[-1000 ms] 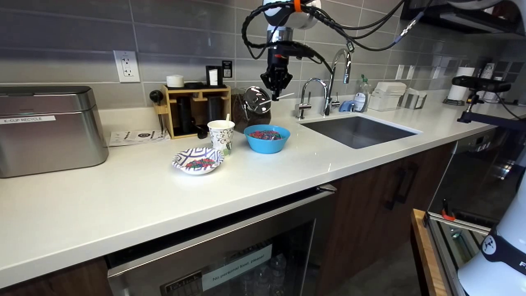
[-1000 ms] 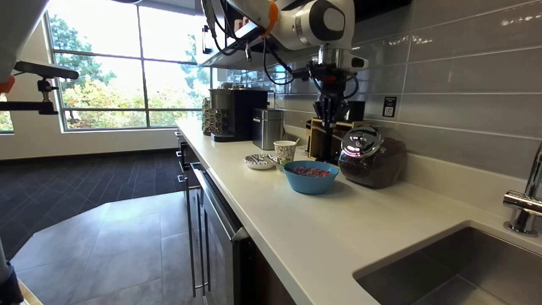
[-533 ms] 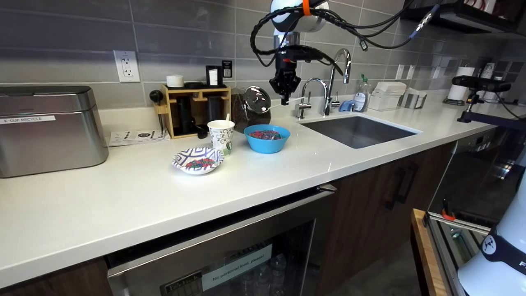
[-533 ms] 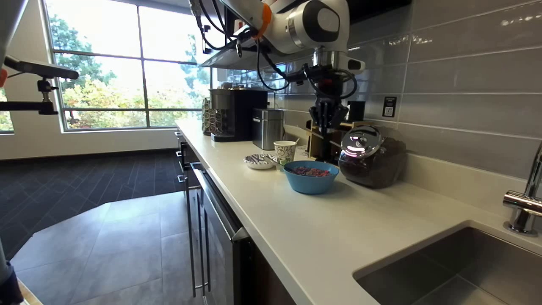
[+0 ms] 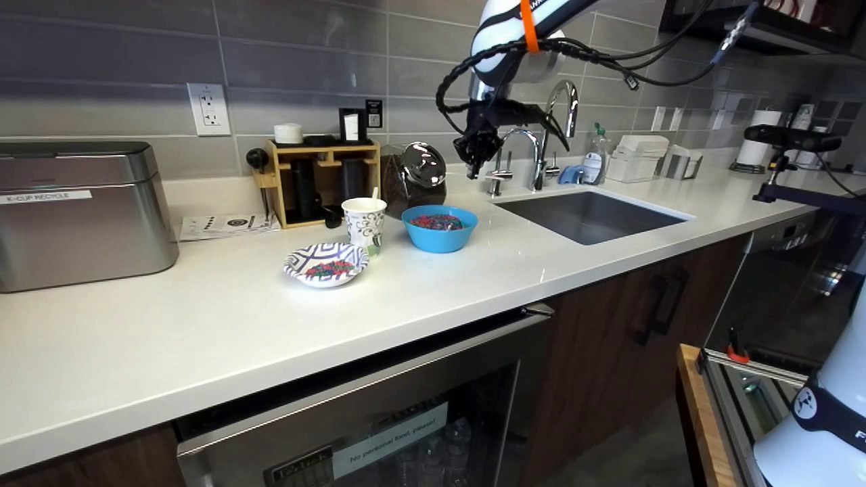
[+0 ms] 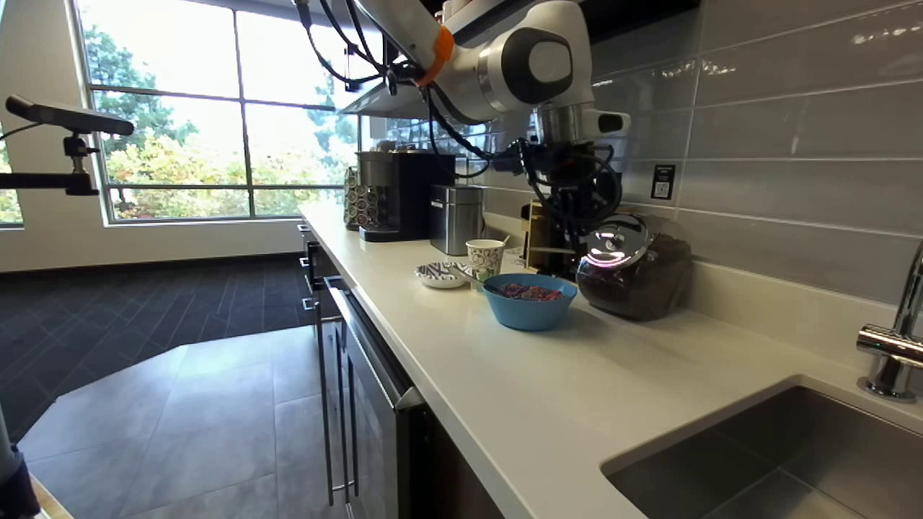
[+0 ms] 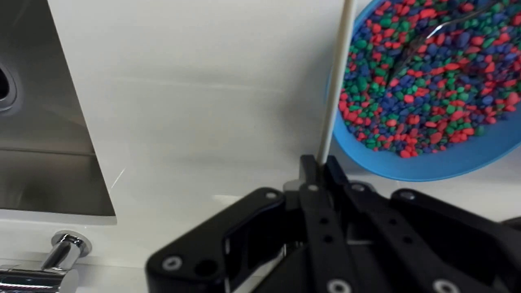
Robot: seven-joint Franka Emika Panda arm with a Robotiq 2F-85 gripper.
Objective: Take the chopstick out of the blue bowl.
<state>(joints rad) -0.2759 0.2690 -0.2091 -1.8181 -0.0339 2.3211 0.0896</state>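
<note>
The white chopstick (image 7: 338,77) is out of the blue bowl (image 7: 407,169). My gripper (image 7: 320,165) is shut on one end of it. The chopstick's free part runs up the wrist view past the bowl's rim; it also shows as a thin pale line in an exterior view (image 6: 554,250). The blue bowl stands upright on the counter in both exterior views (image 5: 440,240) (image 6: 530,316). It holds red, green and blue pebbles and a metal utensil (image 7: 437,29). My gripper (image 5: 472,174) is above the counter, behind and to the right of the bowl in that exterior view.
A patterned cup (image 5: 365,226) and a patterned bowl (image 5: 302,264) with pebbles stand left of the blue bowl. A glass jar (image 6: 642,277) with a shiny lid stands close behind the gripper. A sink (image 5: 582,220) and faucet (image 5: 540,162) lie to the right.
My gripper has moved right and slightly lower in an exterior view, and the wrist has turned and tilted. The held chopstick has swung with it. The bowls and cup have not moved.
</note>
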